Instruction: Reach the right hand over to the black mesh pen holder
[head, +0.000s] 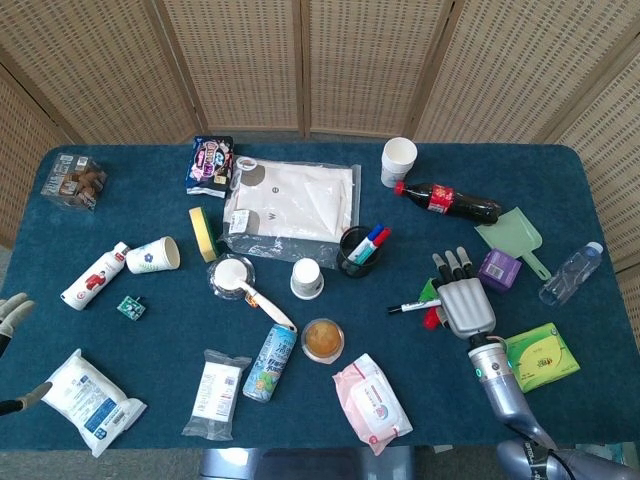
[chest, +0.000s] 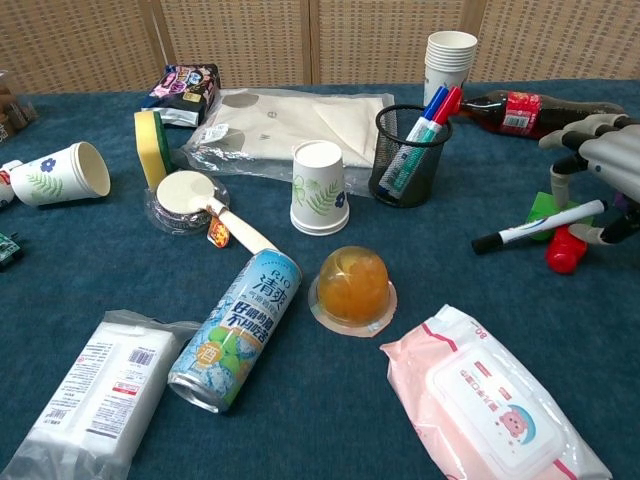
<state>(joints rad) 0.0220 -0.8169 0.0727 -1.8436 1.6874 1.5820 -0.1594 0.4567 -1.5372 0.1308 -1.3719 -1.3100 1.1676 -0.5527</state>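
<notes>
The black mesh pen holder (head: 358, 252) (chest: 408, 156) stands mid-table with a blue and a red marker upright in it. My right hand (head: 465, 302) (chest: 607, 170) hovers well to its right, palm down. A black marker (head: 411, 305) (chest: 538, 225) points left toward the holder, its rear end loose between the hand's thumb and fingers. A red object (chest: 561, 251) and a green object (chest: 545, 208) lie under the hand. My left hand (head: 11, 311) shows only at the far left edge, fingers apart and holding nothing.
Between hand and holder is bare blue cloth. A cola bottle (head: 448, 201), a stack of paper cups (chest: 449, 62), a purple box (head: 497, 269) and a green dustpan (head: 511, 235) lie behind the hand. A paper cup (chest: 320, 187), a jelly cup (chest: 352, 285) and a wet-wipes pack (chest: 488, 405) lie left and nearer.
</notes>
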